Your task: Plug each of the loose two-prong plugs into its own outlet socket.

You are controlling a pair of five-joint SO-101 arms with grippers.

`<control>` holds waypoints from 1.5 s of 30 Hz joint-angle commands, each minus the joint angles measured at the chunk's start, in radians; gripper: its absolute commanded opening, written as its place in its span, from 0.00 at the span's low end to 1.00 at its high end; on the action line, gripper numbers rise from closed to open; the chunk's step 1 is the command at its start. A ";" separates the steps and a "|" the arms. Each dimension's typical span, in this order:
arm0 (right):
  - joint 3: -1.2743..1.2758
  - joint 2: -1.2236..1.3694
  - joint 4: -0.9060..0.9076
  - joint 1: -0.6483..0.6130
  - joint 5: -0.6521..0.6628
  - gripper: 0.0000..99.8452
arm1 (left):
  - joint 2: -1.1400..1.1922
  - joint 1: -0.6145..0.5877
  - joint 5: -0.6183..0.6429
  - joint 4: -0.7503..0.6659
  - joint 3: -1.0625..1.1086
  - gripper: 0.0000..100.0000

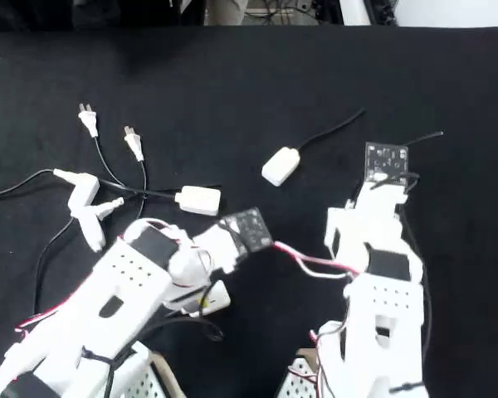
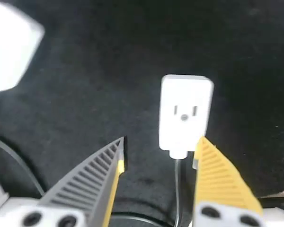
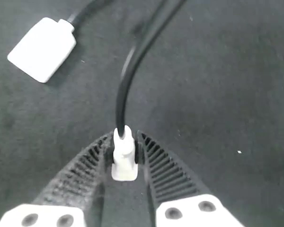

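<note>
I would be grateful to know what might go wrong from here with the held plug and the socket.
1. The right gripper pinches the two-prong plug narrowly, so its black cable could twist it out of line.
2. The outlet socket lies unheld between the open fingers of the left gripper, so it may slide when a plug is pushed in.

Bench: black, cloth-covered.
Outer plug, inner plug: side by side, apart, prongs toward far edge.
Middle socket, farther socket: white, apart, black-corded.
Arms: white, two, at near edge.
</note>
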 commanded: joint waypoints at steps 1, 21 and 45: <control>-0.081 0.054 -0.020 0.034 0.009 0.01 | -0.029 0.022 -0.002 -0.066 0.056 0.24; -0.054 0.059 -0.035 -0.017 0.014 0.01 | -0.147 -0.334 -0.130 -0.433 0.036 0.24; -0.031 0.065 -0.074 -0.037 0.021 0.01 | 0.416 -0.360 -0.819 -1.051 -0.028 0.27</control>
